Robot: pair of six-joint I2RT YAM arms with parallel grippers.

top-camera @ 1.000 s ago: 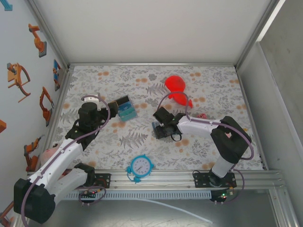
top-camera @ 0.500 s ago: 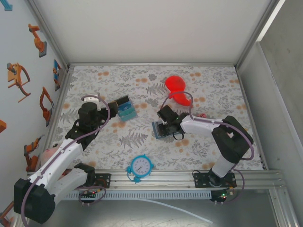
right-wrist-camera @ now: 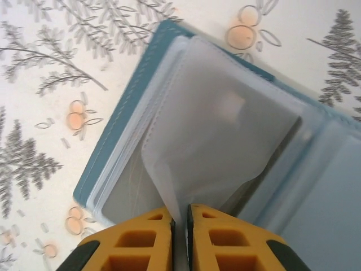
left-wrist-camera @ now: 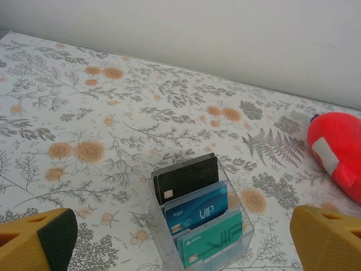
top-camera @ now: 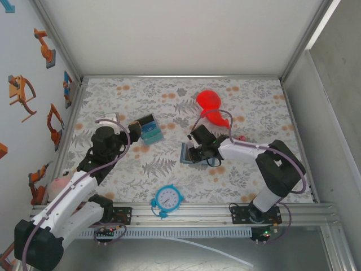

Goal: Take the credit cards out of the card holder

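The card holder [top-camera: 184, 153] is a slate-blue bifold wallet lying open on the floral table, right of centre. In the right wrist view its blue cover [right-wrist-camera: 121, 121] shows, and a clear plastic sleeve [right-wrist-camera: 225, 135] is lifted from it. My right gripper [right-wrist-camera: 180, 223] is shut on that sleeve's edge, and it sits over the holder [top-camera: 198, 151]. What the sleeve holds is too hazy to tell. My left gripper [top-camera: 135, 126] stands wide open facing a clear box [left-wrist-camera: 161, 248]. In the box, black, blue and green credit cards [left-wrist-camera: 194, 210] stand upright between the spread fingers [left-wrist-camera: 181, 243].
A red plush toy [top-camera: 210, 106] lies behind the card holder, also seen as the red toy [left-wrist-camera: 338, 149] at the right. A blue clock [top-camera: 168, 198] sits near the front rail. A small pink item [top-camera: 241, 138] lies just behind the right arm. Walls close in the table.
My right gripper has closed onto the clear sleeve, and the card holder has slid a little to the left. The left arm has drawn back slightly, still open.
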